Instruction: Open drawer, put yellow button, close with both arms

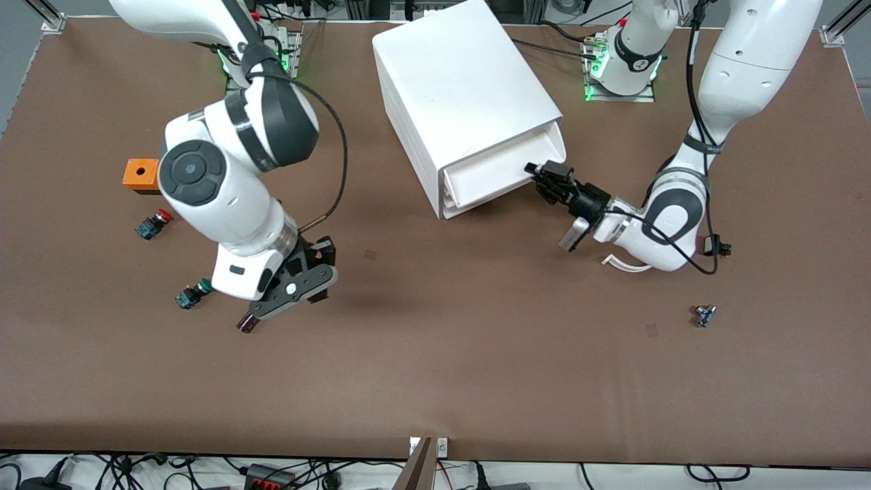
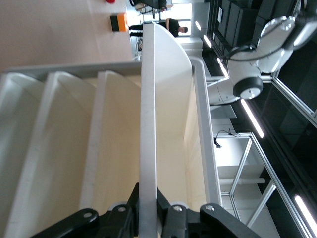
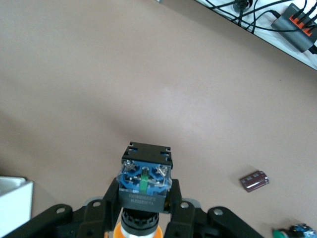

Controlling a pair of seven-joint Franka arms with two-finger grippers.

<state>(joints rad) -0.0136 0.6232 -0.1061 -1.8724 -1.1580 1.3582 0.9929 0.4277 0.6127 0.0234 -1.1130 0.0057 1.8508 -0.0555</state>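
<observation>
The white cabinet (image 1: 463,88) stands on the brown table between the two arms' bases. My left gripper (image 1: 544,178) is at the front of its uppermost drawer (image 1: 486,173). In the left wrist view the left gripper (image 2: 147,198) is shut on the drawer's thin front lip (image 2: 147,124), and the tray's inside (image 2: 173,129) shows beside the lip. My right gripper (image 1: 318,262) hangs over the table toward the right arm's end. In the right wrist view the right gripper (image 3: 146,191) is shut on the yellow button (image 3: 144,186), gripping its black-and-blue body, with the orange cap toward the wrist.
An orange block (image 1: 141,175), a red-capped button (image 1: 155,223) and a green-capped button (image 1: 190,294) lie toward the right arm's end. A small dark part (image 1: 248,322) lies below the right gripper. A small blue part (image 1: 705,315) lies toward the left arm's end.
</observation>
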